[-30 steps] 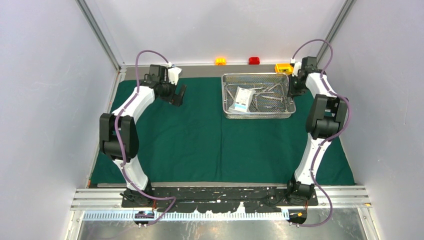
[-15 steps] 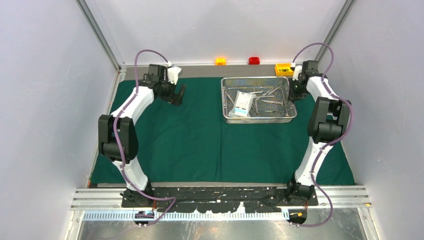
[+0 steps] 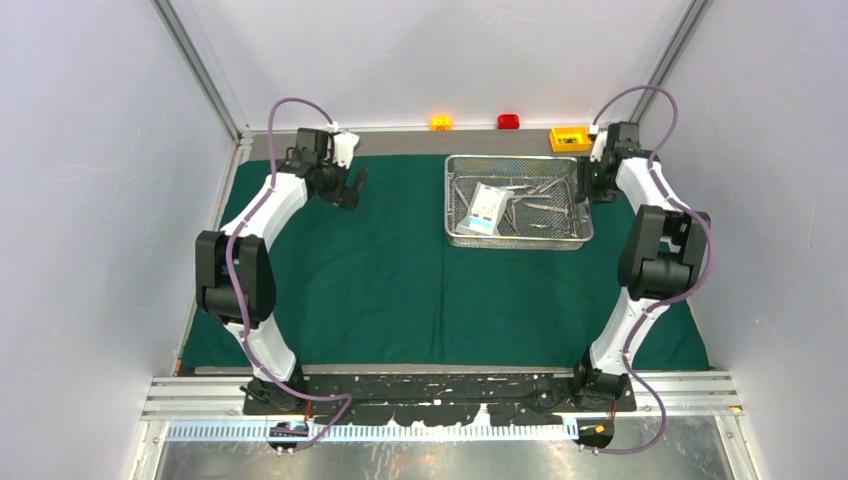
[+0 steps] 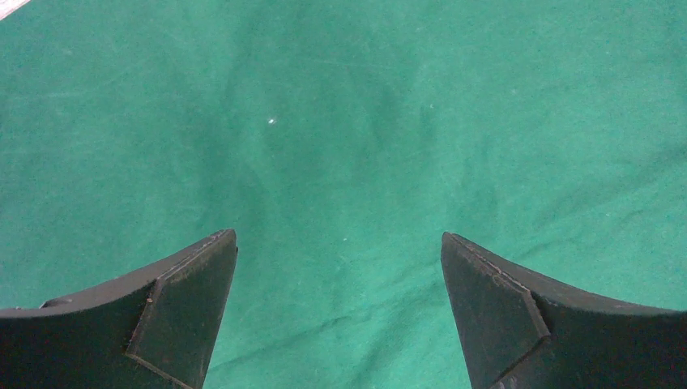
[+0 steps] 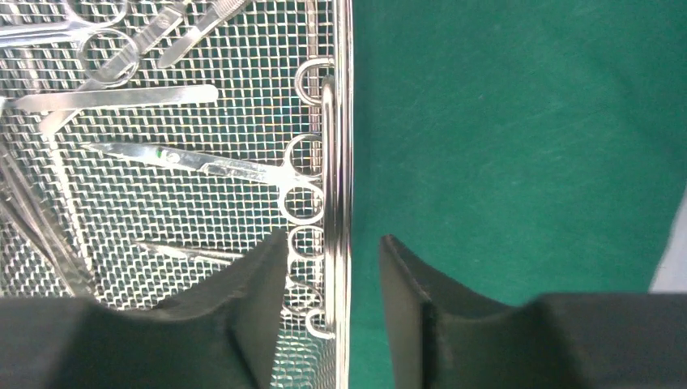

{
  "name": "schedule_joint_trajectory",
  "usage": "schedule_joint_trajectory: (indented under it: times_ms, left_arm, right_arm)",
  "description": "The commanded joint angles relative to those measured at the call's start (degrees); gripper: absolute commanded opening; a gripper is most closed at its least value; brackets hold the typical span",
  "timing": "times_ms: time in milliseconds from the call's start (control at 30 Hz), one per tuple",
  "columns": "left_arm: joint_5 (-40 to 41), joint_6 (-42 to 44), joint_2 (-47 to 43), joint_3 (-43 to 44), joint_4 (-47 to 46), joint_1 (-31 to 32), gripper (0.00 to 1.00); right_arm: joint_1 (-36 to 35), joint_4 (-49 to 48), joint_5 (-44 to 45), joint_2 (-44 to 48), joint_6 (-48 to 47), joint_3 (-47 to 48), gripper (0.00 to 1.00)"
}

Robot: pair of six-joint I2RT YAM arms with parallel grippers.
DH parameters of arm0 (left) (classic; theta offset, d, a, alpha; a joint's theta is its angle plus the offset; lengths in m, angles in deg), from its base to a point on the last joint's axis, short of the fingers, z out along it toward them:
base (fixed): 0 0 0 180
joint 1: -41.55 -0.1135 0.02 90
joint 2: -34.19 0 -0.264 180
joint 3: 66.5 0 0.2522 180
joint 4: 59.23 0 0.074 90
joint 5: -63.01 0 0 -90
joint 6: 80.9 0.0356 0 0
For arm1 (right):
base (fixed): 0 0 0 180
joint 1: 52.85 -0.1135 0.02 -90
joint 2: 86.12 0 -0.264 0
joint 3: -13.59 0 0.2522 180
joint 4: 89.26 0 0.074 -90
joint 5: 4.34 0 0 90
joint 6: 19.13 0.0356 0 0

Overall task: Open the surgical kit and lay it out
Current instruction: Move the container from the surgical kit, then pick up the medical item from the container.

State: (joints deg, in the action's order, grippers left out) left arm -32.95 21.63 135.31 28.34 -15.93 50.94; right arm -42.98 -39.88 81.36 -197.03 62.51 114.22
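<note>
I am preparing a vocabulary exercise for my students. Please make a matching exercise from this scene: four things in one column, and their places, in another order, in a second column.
Things
1. white pouch
2. yellow box
3. red block
4. right jaws

Places
A. open, one on either side of the right rim of the wire-mesh tray
B. at the back wall, near the orange block
C. inside that tray
D. beyond the far edge of the green drape, towards the right corner

Pairs: 1-C, 2-D, 3-B, 4-A
</note>
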Motion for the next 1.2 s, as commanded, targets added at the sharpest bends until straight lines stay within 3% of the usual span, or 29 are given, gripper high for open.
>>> schedule_joint_trajectory:
  times_ms: [0, 67, 233, 500, 833, 967, 1167]
  left_arm:
    - [3.61, 0.07, -2.96, 1.47, -1.06, 0.04, 1.00]
    - [3.70, -0.40, -2.85, 1.98, -1.32, 0.06, 1.00]
    - [3.14, -1.66, -3.14, 2.44, -0.89, -0.07, 1.00]
    - [-2.80, -3.68, -3.22, 4.26, 2.78, -1.42, 1.00]
    - [-9.42, -3.80, -4.96, 2.94, 2.15, -1.57, 1.00]
    - [-10.38, -4.23, -4.81, 3.16, 2.13, -1.56, 1.00]
    - [-11.34, -4.52, -4.44, 3.21, 2.28, -1.54, 1.00]
  right_arm:
    - [-0.04, -4.51, 0.10, 8.02, 2.64, 0.74, 0.58]
    - [-0.55, -5.81, -0.23, 8.19, 2.21, 1.68, 0.65]
    - [-4.72, -7.30, -4.52, 7.05, 2.45, 3.38, 0.65]
    - [-17.04, -8.98, -8.93, 2.86, 7.04, 3.44, 0.69]
    - [-21.32, -7.91, -14.93, -4.15, 14.07, 3.84, 0.70]
    - [-21.54, -7.12, -15.01, -5.49, 13.84, 3.58, 0.64]
    - [-21.48, -5.75, -17.31, -6.30, 13.95, 4.48, 0.42]
